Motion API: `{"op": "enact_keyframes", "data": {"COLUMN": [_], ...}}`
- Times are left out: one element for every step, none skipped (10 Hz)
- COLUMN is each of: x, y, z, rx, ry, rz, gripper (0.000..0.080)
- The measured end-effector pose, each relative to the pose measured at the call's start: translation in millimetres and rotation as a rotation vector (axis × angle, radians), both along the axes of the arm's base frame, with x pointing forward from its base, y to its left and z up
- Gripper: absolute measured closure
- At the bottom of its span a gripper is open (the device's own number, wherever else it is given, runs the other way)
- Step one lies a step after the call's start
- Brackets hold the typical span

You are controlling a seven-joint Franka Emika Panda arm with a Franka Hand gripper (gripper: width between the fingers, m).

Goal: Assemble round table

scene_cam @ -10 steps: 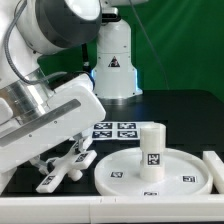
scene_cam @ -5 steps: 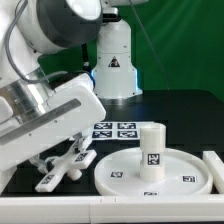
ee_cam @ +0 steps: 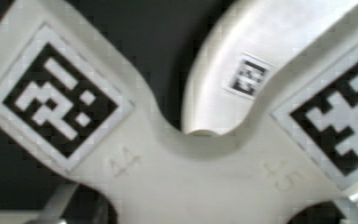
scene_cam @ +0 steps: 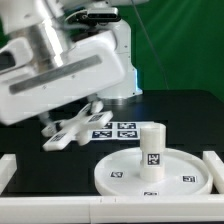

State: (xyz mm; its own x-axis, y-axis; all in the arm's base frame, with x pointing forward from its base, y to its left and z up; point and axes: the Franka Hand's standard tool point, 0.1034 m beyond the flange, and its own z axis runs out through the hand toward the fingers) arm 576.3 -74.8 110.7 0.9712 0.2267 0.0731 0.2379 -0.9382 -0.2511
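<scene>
My gripper [scene_cam: 79,119] is shut on the white four-armed cross piece [scene_cam: 72,128] and holds it tilted in the air, to the exterior view's left of the disc. The large rimmed round disc [scene_cam: 183,166] lies flat on the black table. The short thick cylinder post [scene_cam: 151,147] stands upright on the disc. In the wrist view the cross piece [ee_cam: 149,150] fills the picture, with its tagged arms spreading away from the jaws. A curved white tagged part [ee_cam: 265,55] shows beyond it.
The marker board [scene_cam: 120,130] lies on the table behind the disc, partly under the raised cross piece. White rails run along the table's front [scene_cam: 100,201] and right edge [scene_cam: 215,165]. The robot's white base [scene_cam: 120,80] stands at the back.
The gripper has risen and swung toward the exterior view's right and back, lifting the cross piece off the table. The disc and post have not moved.
</scene>
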Motion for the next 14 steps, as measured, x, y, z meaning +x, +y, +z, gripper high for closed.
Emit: {"op": "enact_keyframes", "data": {"x": [4.0,4.7,4.2,4.0,4.0,4.2,6.5,6.4,5.4,1.5,-3.2,-2.4,-2.5,-2.7], "y": [18.8,28.5,25.2,24.2,24.8,24.8,26.7,35.4,49.5,66.1,71.7,69.1,69.3,69.6], "z": [4.7,1.9,1.1,0.8,0.6,1.2,9.9,23.1,32.0,31.9,27.2,27.4,27.1,26.5], "rx": [-0.015,-0.015,-0.016,-0.016,-0.016,-0.017,-0.051,-0.088,-0.137,-0.158,-0.155,-0.155,-0.155,-0.155], "ry": [0.003,-0.001,0.001,0.001,0.002,0.001,-0.014,-0.044,-0.084,-0.114,-0.109,-0.109,-0.108,-0.107], "rz": [0.012,0.025,0.02,0.019,0.02,0.02,0.038,0.065,0.09,0.115,0.12,0.118,0.118,0.119], "gripper": [0.0354,0.0354,0.0354,0.0354,0.0354,0.0354,0.0354,0.0354,0.0354,0.0354,0.0354,0.0354,0.0354,0.0354]}}
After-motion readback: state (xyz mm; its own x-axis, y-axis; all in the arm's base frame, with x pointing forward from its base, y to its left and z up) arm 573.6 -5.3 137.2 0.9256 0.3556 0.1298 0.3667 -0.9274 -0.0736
